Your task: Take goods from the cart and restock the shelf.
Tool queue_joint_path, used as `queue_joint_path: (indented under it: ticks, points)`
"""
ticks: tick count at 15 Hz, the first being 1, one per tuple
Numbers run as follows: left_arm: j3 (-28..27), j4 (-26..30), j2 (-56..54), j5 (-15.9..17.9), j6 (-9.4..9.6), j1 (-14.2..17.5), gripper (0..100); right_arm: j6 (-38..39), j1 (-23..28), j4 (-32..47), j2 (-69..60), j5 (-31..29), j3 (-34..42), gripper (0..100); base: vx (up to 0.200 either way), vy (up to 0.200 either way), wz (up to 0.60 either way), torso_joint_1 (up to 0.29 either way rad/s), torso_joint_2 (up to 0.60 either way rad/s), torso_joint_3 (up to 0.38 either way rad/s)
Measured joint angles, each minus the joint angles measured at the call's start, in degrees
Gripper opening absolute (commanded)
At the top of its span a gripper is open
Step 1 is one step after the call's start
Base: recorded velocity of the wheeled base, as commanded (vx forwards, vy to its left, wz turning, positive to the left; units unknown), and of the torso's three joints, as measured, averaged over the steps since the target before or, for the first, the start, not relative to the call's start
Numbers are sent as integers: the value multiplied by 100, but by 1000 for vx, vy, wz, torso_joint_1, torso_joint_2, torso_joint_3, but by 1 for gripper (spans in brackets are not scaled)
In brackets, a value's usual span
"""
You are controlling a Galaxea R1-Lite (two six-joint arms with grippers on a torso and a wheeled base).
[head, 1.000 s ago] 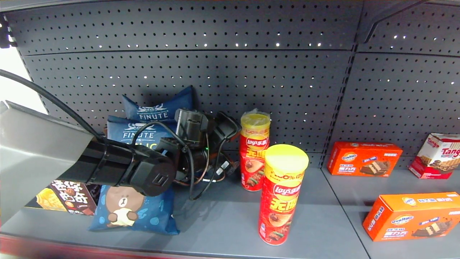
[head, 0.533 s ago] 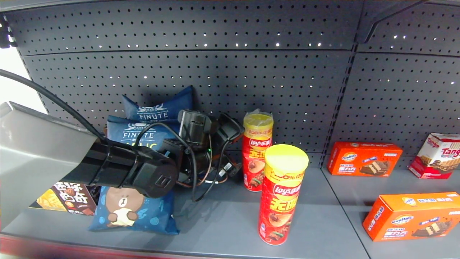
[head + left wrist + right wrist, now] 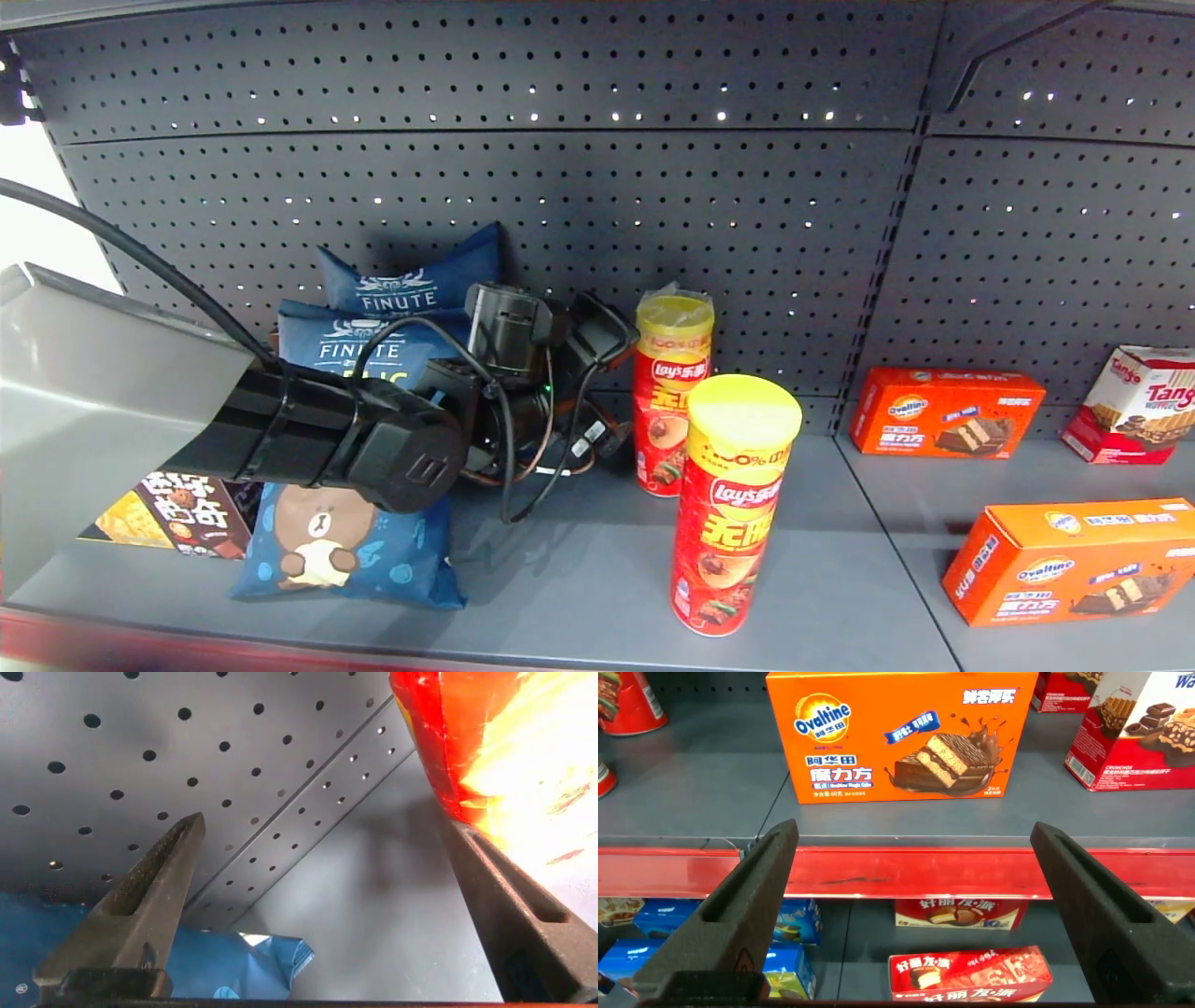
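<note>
left gripper (image 3: 318,831): jaws wide apart, empty, far back on shelf (image 3: 579,560) | far chips can (image 3: 670,392): upright, just right of it | right gripper (image 3: 915,835): jaws apart, empty, facing orange box (image 3: 901,737)

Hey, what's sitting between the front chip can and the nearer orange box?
Nothing: in the head view, only bare grey shelf separates the front chip can from the nearer orange box.
</note>
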State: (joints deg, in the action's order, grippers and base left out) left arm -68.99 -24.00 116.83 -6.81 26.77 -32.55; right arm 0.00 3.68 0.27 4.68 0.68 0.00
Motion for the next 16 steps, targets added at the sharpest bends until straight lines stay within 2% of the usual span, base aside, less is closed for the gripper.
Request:
queue_joint_path:
  ticks: [8,16]
  points:
    - [20,-35,-402,0,49,50,100,0,1,0,0,2,0,100,0,0,0,0,0,0]
    - [113,2,-1425,0,-1,157,100,0,-2,0,0,0,0,100,0,0,0,0,0,0]
